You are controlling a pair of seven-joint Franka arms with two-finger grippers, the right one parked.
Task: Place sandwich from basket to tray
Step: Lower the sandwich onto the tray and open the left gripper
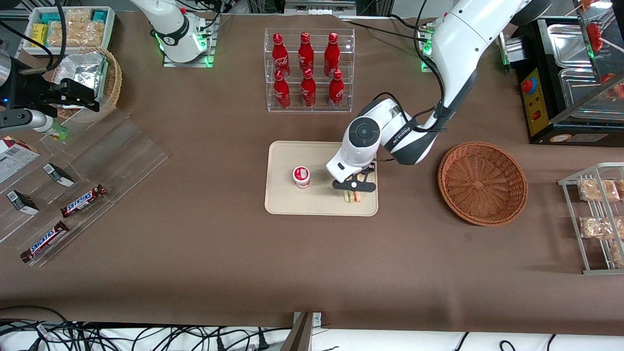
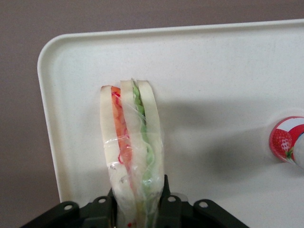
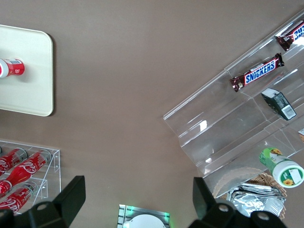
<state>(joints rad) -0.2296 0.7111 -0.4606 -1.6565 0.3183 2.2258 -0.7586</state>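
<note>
The cream-beige tray [image 1: 282, 195] lies mid-table. My left gripper [image 1: 354, 191] is over the tray's corner nearest the basket and is shut on the sandwich [image 1: 353, 196], a wrapped wedge of white bread with red and green filling. In the left wrist view the sandwich [image 2: 133, 142] stands between my black fingers [image 2: 164, 202] just above the tray's floor [image 2: 213, 76], near its rounded corner. I cannot tell whether it touches the tray. The reddish-brown wicker basket [image 1: 482, 183] stands empty beside the tray, toward the working arm's end.
A small red-and-white yoghurt cup [image 1: 302, 177] stands on the tray beside the sandwich. A clear rack of red bottles [image 1: 308, 70] is farther from the front camera than the tray. Clear shelves with Snickers bars [image 1: 83, 201] lie toward the parked arm's end. A wire rack of bagged snacks [image 1: 597, 214] stands past the basket.
</note>
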